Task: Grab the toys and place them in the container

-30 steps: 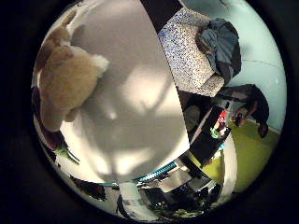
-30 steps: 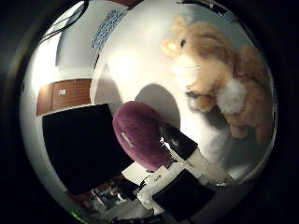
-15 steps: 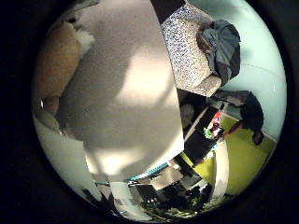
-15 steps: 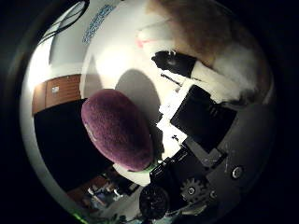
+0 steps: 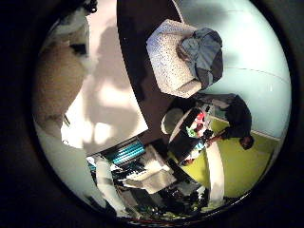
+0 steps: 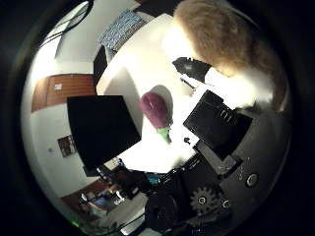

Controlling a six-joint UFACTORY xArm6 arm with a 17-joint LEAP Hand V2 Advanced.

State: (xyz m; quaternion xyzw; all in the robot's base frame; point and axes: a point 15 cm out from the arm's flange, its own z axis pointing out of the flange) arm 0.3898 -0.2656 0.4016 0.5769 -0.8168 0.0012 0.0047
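Note:
A tan and white plush toy [image 6: 228, 39] fills one side of the right thumb side palm view, close against the palm. My right hand [image 6: 224, 126] has its fingers [image 6: 193, 69] curled onto it and holds it above the white table [image 6: 133, 69]. The plush also shows in the right little finger side palm view [image 5: 55, 78]. A purple toy with a green stem [image 6: 156, 108] lies on the table below the hand. A dark square shape [image 6: 98, 128] sits by the table's edge; I cannot tell if it is the container.
The right little finger side palm view shows the white table [image 5: 104, 104] below. Beyond its edge stands a speckled armchair [image 5: 171, 52] with clothes on it [image 5: 204, 52]. A yellow-green floor patch [image 5: 228, 166] lies farther off.
The hand has closed on the plush and risen. The table and the purple toy now look smaller and farther off, while the plush stays against the palm.

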